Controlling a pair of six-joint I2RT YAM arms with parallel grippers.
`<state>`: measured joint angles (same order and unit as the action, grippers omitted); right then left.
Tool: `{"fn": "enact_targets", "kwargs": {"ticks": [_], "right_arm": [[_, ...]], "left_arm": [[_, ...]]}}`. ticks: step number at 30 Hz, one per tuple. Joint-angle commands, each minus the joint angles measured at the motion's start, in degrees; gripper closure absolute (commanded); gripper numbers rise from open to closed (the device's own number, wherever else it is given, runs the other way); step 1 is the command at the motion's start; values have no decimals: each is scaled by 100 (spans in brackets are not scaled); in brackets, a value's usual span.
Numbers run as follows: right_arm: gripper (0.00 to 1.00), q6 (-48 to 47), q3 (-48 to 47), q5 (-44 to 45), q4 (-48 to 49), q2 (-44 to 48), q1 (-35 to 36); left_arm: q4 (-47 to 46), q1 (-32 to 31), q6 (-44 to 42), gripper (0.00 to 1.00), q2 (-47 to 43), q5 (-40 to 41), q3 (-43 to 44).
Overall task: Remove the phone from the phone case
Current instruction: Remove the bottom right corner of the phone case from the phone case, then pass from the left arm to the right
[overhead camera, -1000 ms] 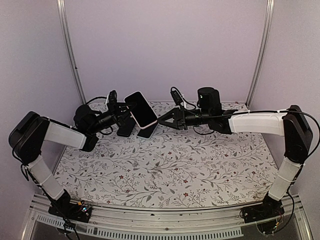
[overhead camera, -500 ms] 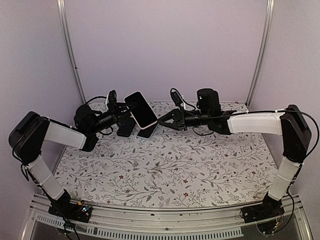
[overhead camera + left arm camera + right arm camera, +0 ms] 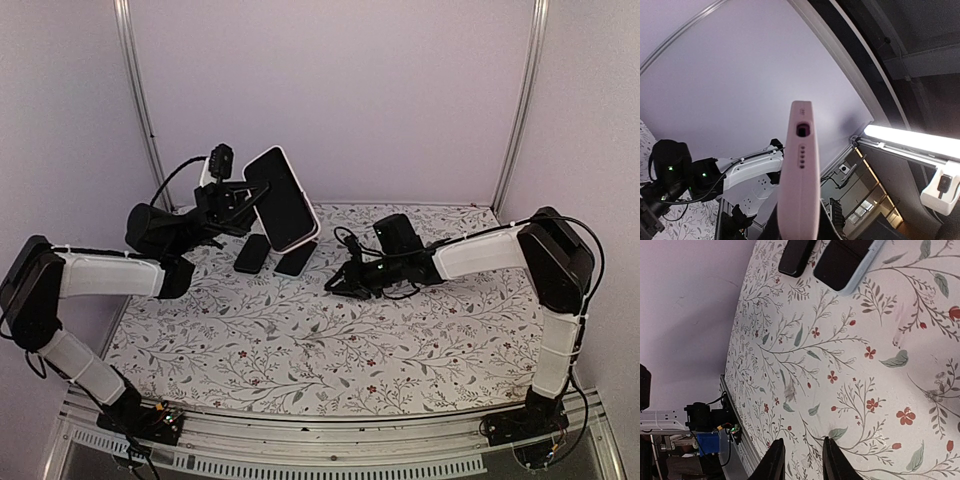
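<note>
i am holding the phone (image 3: 282, 200) up in the air, well above the desk (image 3: 300, 350), with its dark screen tilting toward the overhead camera. the phone is sitting only partly inside the pale pink phone case (image 3: 799, 190), and my left fingers (image 3: 252, 192) are clamped on the case at the phone's left edge. in my left wrist view i am looking straight along the phone's end, where the case is showing a port cutout and a short row of small holes.

below the phone, two dark flat slabs are lying side by side on the desk: the left slab (image 3: 252, 253) is plain, and the right slab (image 3: 296, 258) is showing a pale blue rim in my right wrist view.

my right fingers (image 3: 774, 462) are hanging below and to the right of the phone, low over the desk and apart from the slabs. they are standing slightly apart, gripping nothing, with only the flowered cloth showing in the narrow gap between them.
</note>
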<state>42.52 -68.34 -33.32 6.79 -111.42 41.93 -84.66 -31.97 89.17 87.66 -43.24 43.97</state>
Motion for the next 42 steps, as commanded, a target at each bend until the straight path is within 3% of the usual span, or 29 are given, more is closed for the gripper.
{"fn": "enact_targets", "kwargs": {"ticks": [1,7,15,22,33,42], "right_arm": [[71,-101,-61,189,-275,39,-21],[68,-243,28,251,-138,495,-17],[43,-767,457,239,339,1474,-27],[27,-937,702,-529,1033,2043,116],[20,-1166,1134,-667,1700,2680,358],[16,-1274,870,-599,1802,2561,663]], "left_arm": [[-1982,-47,141,100,-152,0,2],[-1993,36,165,100,-32,75,-304],[-2010,256,323,100,56,-63,-495],[-2010,270,389,100,202,-101,-518],[-1995,312,559,100,286,148,-468],[-1962,363,629,100,305,281,-515]]}}
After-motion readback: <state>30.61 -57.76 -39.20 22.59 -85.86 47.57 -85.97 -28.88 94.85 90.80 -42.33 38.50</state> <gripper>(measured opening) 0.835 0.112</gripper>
